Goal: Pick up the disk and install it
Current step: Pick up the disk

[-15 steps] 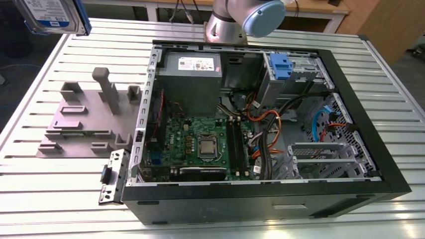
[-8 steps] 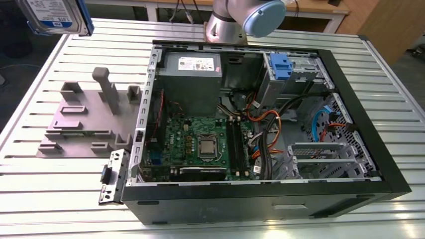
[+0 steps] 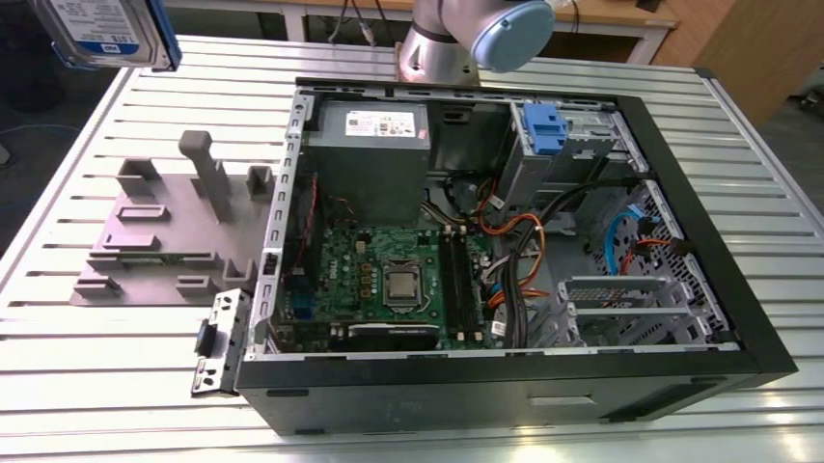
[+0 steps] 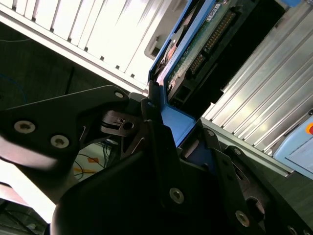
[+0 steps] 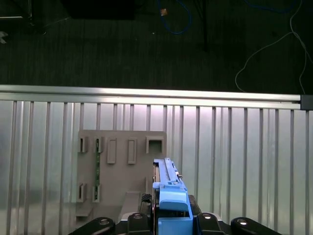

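Your gripper (image 5: pixel 168 221) is clenched on the hard drive (image 5: pixel 167 188), which shows edge-on in the first wrist view with a blue side rail facing the camera. In the exterior view the hard drive (image 3: pixel 106 31) is raised off the slatted desk (image 3: pixel 116 386) at the exterior view's upper left, well apart from the open computer case (image 3: pixel 451 391). A grey fixture plate (image 3: pixel 142 241) lies on the desk beside the case.
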Motion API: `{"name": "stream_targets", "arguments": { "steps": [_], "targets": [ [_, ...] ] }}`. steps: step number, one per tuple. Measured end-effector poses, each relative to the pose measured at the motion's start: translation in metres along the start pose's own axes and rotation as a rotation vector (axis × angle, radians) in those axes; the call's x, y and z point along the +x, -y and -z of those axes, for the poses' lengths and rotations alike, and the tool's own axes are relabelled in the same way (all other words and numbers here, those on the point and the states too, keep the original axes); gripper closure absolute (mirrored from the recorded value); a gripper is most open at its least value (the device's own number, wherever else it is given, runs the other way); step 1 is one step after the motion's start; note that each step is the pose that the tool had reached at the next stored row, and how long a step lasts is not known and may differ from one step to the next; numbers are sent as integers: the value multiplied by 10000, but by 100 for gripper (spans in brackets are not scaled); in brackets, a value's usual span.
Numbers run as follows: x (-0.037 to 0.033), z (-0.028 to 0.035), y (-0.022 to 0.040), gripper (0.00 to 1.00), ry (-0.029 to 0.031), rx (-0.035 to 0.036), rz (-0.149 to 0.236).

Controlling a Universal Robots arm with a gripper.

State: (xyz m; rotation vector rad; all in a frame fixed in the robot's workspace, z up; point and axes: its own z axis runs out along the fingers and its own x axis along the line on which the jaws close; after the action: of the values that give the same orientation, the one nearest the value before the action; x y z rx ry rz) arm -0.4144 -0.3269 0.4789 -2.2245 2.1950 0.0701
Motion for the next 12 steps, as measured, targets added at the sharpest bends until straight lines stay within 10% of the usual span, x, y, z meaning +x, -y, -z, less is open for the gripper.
{"name": "stream_targets", "arguments": {
  "steps": [12],
  "targets": [
    [30, 1, -1, 63, 0, 0, 0]
  ]
}}
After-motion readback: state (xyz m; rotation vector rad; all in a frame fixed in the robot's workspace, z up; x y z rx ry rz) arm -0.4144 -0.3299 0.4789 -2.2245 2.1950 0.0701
